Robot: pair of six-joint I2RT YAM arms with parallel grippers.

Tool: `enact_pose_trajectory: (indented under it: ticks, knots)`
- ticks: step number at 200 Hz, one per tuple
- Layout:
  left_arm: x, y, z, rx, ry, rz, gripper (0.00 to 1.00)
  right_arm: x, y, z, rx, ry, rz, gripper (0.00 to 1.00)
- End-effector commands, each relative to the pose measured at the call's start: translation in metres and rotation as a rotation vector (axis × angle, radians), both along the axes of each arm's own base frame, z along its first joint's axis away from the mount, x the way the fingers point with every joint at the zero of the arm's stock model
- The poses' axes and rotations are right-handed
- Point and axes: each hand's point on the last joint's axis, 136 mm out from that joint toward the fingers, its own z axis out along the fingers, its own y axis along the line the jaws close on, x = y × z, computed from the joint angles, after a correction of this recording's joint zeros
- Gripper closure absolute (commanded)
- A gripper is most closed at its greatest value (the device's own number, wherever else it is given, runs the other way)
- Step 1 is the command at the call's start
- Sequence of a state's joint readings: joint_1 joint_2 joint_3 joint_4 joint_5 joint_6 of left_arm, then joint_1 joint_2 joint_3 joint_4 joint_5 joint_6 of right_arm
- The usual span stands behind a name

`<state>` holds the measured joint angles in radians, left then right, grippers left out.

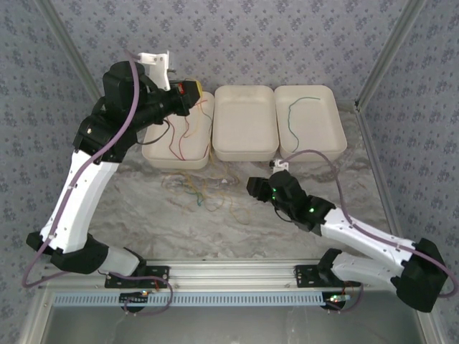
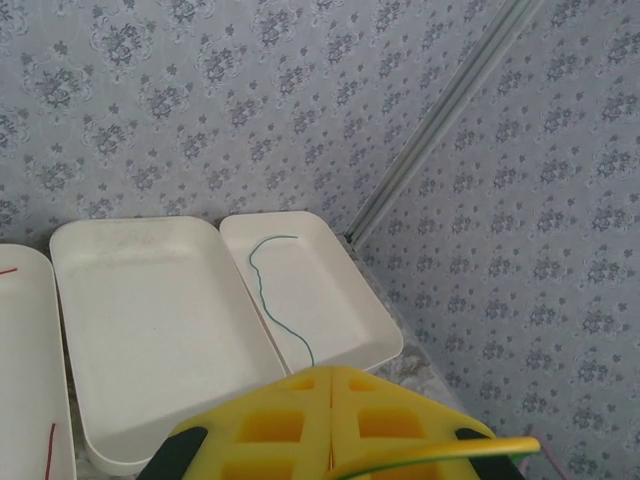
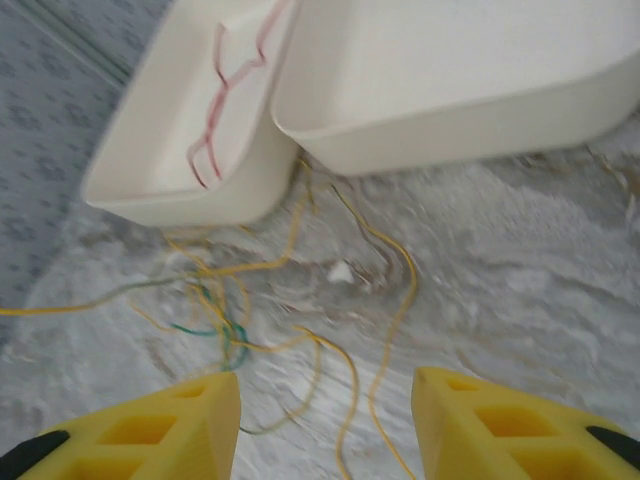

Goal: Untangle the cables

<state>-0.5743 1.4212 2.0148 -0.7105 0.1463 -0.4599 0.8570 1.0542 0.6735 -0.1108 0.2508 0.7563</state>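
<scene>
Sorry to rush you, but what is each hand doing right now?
Left hand: closed, pinching a yellow cable.
Right hand: open, empty, over the tangled cables.

Blue-grey floral wallpaper [image 2: 200,100] backs plain white trays [image 1: 244,122] on a grey-veined marble table [image 1: 179,229]. Red cables [image 3: 200,143] cross the upper-left tray, and a green cable [image 1: 288,118] crosses the right tray. Yellow-orange cables [image 3: 408,290] lie mid-frame, above the right gripper [image 3: 325,425] with its yellow pads [image 3: 500,430].

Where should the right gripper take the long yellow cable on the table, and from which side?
Grip the yellow cable on its lone right-hand stretch, away from the tangle, from straight above, jaws across it: it lies flat, nothing crosses there.
</scene>
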Motion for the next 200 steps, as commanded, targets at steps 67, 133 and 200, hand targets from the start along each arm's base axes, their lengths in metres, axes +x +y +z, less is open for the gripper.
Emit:
enact_pose_trajectory:
  ticks: [67,133,200]
  knots:
    - [-0.013,0.007,0.020,-0.016,-0.064,-0.015,1.00,-0.016,0.034,-0.095,-0.703,0.094,0.180,0.40]
    - [-0.016,0.010,0.022,-0.013,-0.068,-0.011,1.00,-0.004,0.032,-0.141,-0.752,0.203,0.180,0.55]
    - [-0.014,0.013,0.020,0.001,-0.073,0.008,1.00,0.002,0.028,-0.159,-0.732,0.240,0.157,0.85]
